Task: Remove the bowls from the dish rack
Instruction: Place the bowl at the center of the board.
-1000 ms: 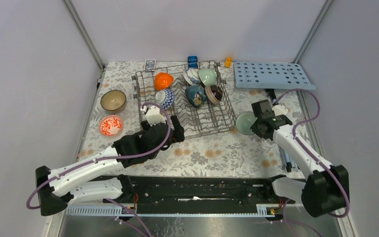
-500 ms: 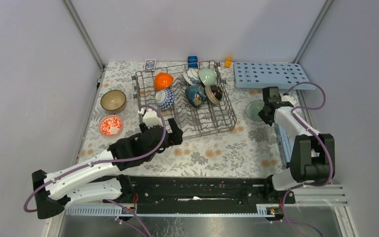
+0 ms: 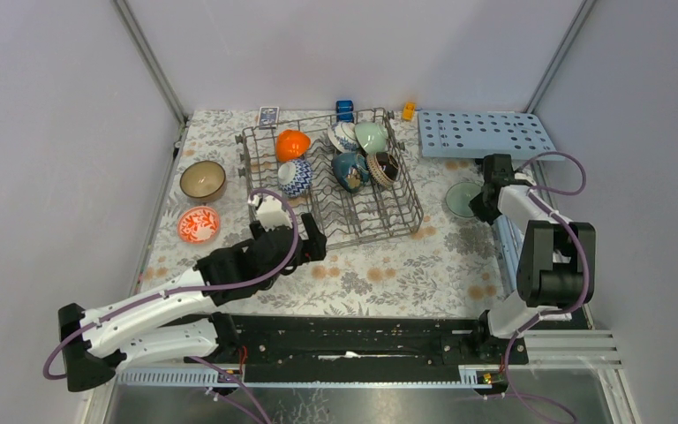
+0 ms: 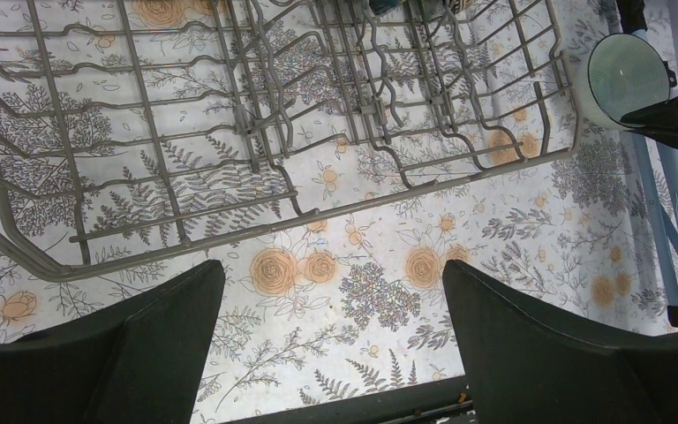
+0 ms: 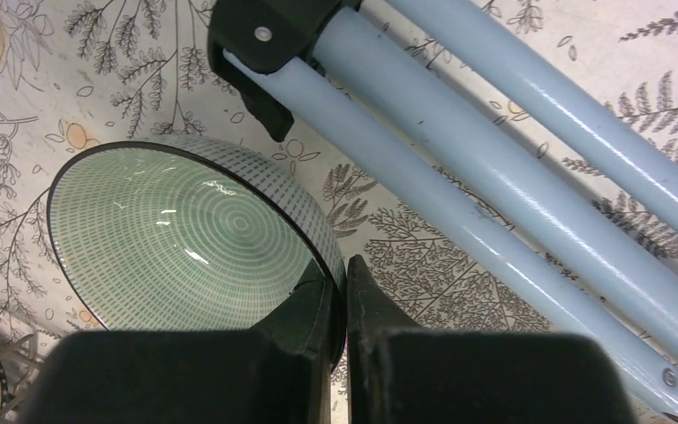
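Slippage threatens, since the right gripper [image 5: 344,274] pinches only the thin rim of the green bowl [image 5: 185,238] just right of the dish rack [image 3: 366,212], beside blue tubes [image 5: 494,203] it could knock on release, while the left gripper [image 4: 331,287] hovers, fingers [image 4: 538,353] spread wide, before the rack.

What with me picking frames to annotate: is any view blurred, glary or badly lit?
Top external: even light, sharp, only soft shadows. Left wrist: dish rack wires crisp, own fingers near-black, no detail. Right wrist: small white glints inside the green bowl, fingers dark and slightly soft.
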Robot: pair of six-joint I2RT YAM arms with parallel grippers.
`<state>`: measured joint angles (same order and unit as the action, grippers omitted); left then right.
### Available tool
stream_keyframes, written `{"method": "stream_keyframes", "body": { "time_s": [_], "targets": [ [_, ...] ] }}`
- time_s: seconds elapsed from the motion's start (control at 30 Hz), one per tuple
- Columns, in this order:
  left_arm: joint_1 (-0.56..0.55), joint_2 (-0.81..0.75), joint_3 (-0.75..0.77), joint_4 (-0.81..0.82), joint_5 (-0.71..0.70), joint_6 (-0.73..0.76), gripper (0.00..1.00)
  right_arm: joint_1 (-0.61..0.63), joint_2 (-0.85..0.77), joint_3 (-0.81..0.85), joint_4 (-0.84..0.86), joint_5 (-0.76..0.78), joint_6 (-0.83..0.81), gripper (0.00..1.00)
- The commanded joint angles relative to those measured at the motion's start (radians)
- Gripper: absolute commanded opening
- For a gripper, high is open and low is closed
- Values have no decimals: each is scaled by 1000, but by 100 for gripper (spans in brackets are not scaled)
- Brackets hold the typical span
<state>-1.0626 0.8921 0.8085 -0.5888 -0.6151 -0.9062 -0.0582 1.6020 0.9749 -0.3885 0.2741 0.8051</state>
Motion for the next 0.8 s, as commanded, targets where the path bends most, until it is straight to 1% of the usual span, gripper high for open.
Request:
{"method": "stream_keyframes", "body": {
  "time_s": [0.0,0.1,0.17,0.23,0.4,0.6,0.7,0.77],
  "targets": [
    [4,3,-2,28,2,1,99,3,14,64,56,-50,-13,0],
    [4,5,-2,28,3,0,99,1,28,64,61,-64,-19,5],
    [4,10,-5,30,4,-3,99,-1,39,61,65,-76,-24,13],
    [3,14,-5,30,6,-3,99,-3,48,56,71,-83,-26,17],
    [4,23,-7,29,11,-5,99,-5,59,45,78,-93,-33,22],
    [4,33,-8,37,13,-5,99,-6,42,33,75,-96,-35,32],
    [4,41,-4,41,22,-1,99,-6,28,37,55,-87,-37,42],
    [4,44,-2,39,27,2,99,-6,10,39,43,-79,-43,54]
  ]
}}
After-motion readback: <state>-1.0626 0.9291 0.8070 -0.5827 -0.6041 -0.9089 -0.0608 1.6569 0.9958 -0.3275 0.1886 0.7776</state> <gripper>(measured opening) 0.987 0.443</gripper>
